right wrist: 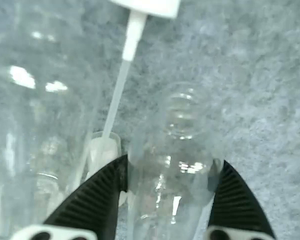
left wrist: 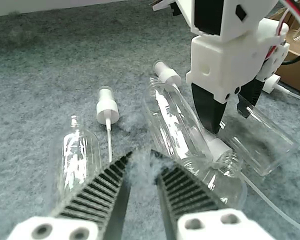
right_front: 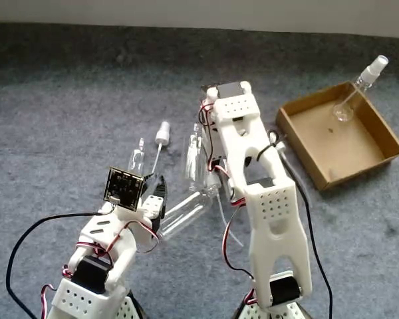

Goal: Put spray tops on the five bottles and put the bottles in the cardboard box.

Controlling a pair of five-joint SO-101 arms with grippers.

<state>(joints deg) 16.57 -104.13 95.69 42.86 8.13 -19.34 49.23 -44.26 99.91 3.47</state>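
My right gripper (right wrist: 172, 161) has its fingers clamped on the sides of a clear plastic bottle with an open neck (right wrist: 182, 122). It lies on the grey felt mat (right_front: 66, 113) among other uncapped bottles, well apart from the brown cardboard box (right_front: 299, 149). My left gripper (left wrist: 141, 162) hovers close by, fingers barely parted, empty. Risks I see: the slick round wall squirts out on lift, the white spray top's thin dip tube (right wrist: 117, 95) just beside snags, neighbours roll, the arms clip each other.
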